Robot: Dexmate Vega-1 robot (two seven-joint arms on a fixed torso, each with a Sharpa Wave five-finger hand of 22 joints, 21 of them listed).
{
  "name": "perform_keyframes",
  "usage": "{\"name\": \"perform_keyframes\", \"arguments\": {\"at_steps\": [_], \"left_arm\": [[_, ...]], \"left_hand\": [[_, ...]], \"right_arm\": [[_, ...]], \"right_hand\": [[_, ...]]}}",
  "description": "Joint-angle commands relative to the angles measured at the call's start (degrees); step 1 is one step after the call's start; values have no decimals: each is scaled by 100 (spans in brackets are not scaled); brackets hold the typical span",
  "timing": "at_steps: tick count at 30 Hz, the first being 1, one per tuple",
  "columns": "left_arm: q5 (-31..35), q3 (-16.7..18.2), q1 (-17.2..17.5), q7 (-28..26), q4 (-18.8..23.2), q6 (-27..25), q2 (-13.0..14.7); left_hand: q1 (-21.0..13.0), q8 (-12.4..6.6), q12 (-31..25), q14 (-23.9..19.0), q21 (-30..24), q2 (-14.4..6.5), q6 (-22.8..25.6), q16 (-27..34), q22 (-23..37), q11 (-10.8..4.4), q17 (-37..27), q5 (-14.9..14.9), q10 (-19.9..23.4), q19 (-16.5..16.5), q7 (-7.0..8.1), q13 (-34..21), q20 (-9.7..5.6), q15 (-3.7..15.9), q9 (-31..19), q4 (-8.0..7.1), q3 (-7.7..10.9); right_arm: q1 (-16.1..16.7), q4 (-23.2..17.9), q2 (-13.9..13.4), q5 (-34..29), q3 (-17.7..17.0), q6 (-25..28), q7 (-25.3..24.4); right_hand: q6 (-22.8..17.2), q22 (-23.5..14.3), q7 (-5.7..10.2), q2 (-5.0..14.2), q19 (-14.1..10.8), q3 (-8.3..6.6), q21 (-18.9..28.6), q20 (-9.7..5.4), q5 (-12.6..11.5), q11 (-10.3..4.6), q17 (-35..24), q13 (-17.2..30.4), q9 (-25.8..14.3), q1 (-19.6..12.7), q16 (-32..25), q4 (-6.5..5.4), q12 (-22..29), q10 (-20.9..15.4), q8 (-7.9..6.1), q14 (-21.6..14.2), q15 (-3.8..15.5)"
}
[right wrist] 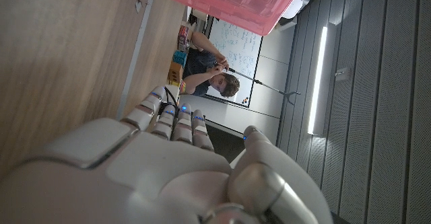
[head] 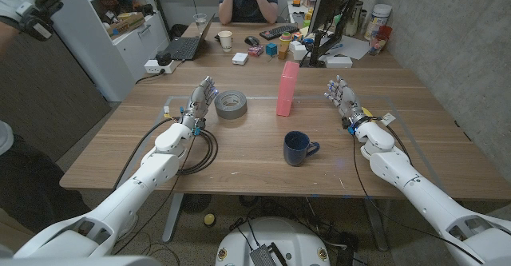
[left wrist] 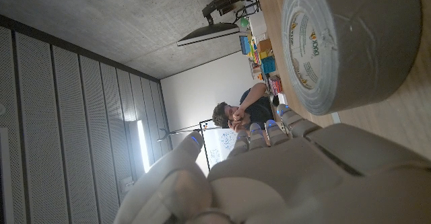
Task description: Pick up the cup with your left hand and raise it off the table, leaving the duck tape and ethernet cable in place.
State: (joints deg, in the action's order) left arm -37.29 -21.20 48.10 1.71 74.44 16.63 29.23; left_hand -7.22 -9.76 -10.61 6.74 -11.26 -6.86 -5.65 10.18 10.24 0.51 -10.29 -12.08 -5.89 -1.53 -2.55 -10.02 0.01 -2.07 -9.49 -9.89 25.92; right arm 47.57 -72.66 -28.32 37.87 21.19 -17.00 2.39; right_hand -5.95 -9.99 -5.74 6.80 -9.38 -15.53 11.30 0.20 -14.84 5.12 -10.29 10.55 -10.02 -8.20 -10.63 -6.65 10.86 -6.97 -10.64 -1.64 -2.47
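The cup [head: 298, 148] stands low centre, handle right. Left hand [head: 201, 100] at mid-left and right hand [head: 341, 97] at mid-right hold nothing, fingers apart. Tape [head: 231, 104] lies beside the left hand; a pink box [head: 287, 89] stands beyond.

Left hand [head: 204, 98] empty, fingers apart, right hand [head: 342, 98] likewise

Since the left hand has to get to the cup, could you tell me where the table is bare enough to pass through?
Bare wood lies between the left hand and the cup, nearer the robot than the duct tape. Another open patch lies between the cup and the right hand. It is tighter by the left wrist, where a black cable coils, and behind, by the pink box.
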Motion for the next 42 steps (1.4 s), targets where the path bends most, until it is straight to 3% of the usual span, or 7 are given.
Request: {"name": "perform_keyframes", "arguments": {"at_steps": [1, 10, 14, 17, 19, 27, 42], "left_arm": [[107, -13, -16, -27, 164, -43, 104], [487, -8, -70, -232, 356, 249, 185], [723, -23, -106, -342, 468, 369, 235], [946, -53, -180, -336, 399, 612, 251], [1113, -63, -225, -384, 294, 852, 212], [1459, -20, -194, -562, 682, 802, 431], [1987, -60, -391, -420, 1208, 825, 735]], "left_hand": [[-45, -45, -45, 37, -29, -325, -30, 40, 10, -5, -21, -41, -39, -29, 5, -28, 0, 4, -31, 8, 50], [-228, -156, -122, -167, -81, -192, 403, 60, -6, -7, 36, 20, 199, -243, 107, -26, 206, 4, -36, 307, 181], [-550, -141, -149, -352, -116, -87, 623, 50, -3, 50, 50, 125, 412, -483, 357, -34, 718, 14, -40, 699, 352], [-815, -180, -236, -674, -150, 32, 1054, 91, 18, 92, 38, 201, 822, -741, 739, -49, 1184, -53, -47, 1102, 457], [-909, -238, -312, -1085, -187, 25, 1555, 143, 36, 71, 27, 210, 1223, -956, 754, -56, 1212, -86, -55, 1288, 526], [-1180, -233, -311, -1198, -184, -14, 1909, 87, 44, -86, 39, 195, 1472, -1067, 1007, -56, 1214, 7, -57, 1585, 656], [-1364, -72, -143, -1092, -144, 145, 1723, 39, 56, -203, 28, 196, 1224, -1072, 1347, -62, 1238, -140, -61, 1855, 628]], "right_arm": [[-54, 211, 96, 90, -14, -91, 122], [-102, 343, 144, 115, 10, -145, 251], [-101, 336, 148, 128, 8, -149, 271], [-87, 317, 141, 131, 3, -146, 265], [-77, 312, 135, 138, -8, -151, 260], [-46, 306, 128, 152, -38, -164, 225], [-211, 554, 257, 137, 22, -247, 350]], "right_hand": [[-6, -9, -45, -4, -36, -36, 25, 1, -26, 3, -21, 16, -31, -42, -32, 7, 30, -40, -29, 3, -53], [-9, -9, -46, -7, -35, -37, 23, 4, -29, 7, -21, 16, -31, -40, -31, 9, 35, -59, -28, -1, -52], [-9, -9, -46, -9, -35, -36, 23, 7, -30, 10, -20, 16, -31, -39, -29, 11, 37, -67, -27, 3, -52], [-11, -9, -50, -12, -31, -36, 21, 15, -31, 16, -20, 17, -31, -39, -29, 13, 40, -79, -27, 1, -56], [-14, -9, -49, -13, -29, -36, 20, 17, -32, 10, -19, 17, -31, -39, -27, 13, 44, -90, -28, 4, -58], [-45, -9, -32, -18, -31, -36, 20, 25, -34, 9, -19, 17, -31, -37, -28, 17, 47, -108, -38, -2, -65], [-115, -8, 19, -24, -32, -41, 19, 46, -37, 10, -15, 18, -33, -47, -27, 32, 46, -122, -58, -14, -86]]}}
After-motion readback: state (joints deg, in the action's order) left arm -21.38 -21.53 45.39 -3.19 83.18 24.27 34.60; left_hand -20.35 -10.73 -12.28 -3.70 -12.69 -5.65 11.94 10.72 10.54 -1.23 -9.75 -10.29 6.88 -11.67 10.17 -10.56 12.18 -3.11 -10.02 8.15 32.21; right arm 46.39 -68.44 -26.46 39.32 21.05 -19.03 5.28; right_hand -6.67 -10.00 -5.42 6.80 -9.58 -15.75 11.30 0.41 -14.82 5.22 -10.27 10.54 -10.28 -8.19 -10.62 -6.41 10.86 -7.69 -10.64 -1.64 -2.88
